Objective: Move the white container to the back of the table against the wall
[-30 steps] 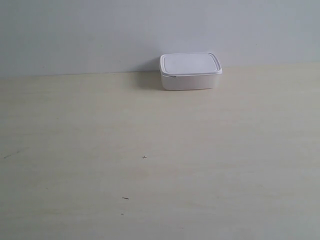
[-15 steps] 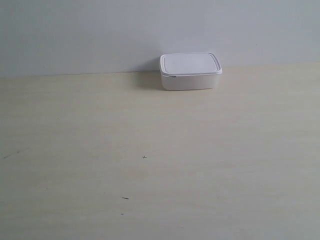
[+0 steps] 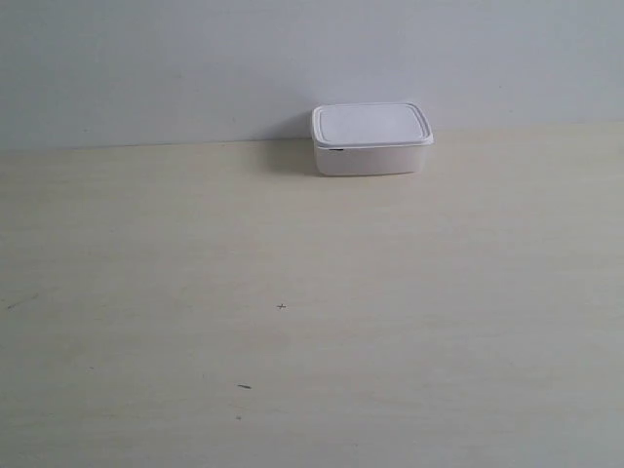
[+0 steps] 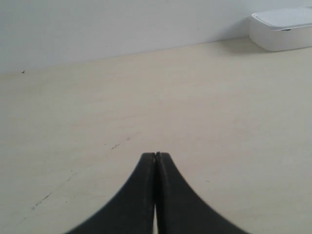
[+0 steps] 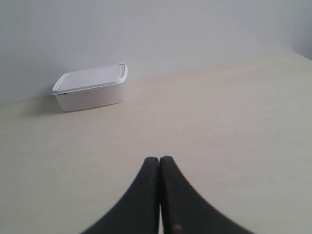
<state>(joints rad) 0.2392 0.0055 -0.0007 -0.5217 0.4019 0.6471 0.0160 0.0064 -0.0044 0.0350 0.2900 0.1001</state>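
Observation:
The white container (image 3: pixel 370 139) stands lidded at the back of the cream table (image 3: pixel 292 292), up against the pale wall (image 3: pixel 195 58). The left wrist view catches it far off (image 4: pixel 285 34), and in the right wrist view the container (image 5: pixel 90 87) sits well ahead by the wall. My left gripper (image 4: pixel 156 155) is shut with nothing between its black fingers, well above bare table. In the same way my right gripper (image 5: pixel 159 158) is shut and empty, far from the box. Neither arm shows in the exterior view.
A few tiny dark specks (image 3: pixel 282 306) mark the table top. The table's far right corner edge (image 5: pixel 302 53) shows in the right wrist view. Nothing else stands on the surface.

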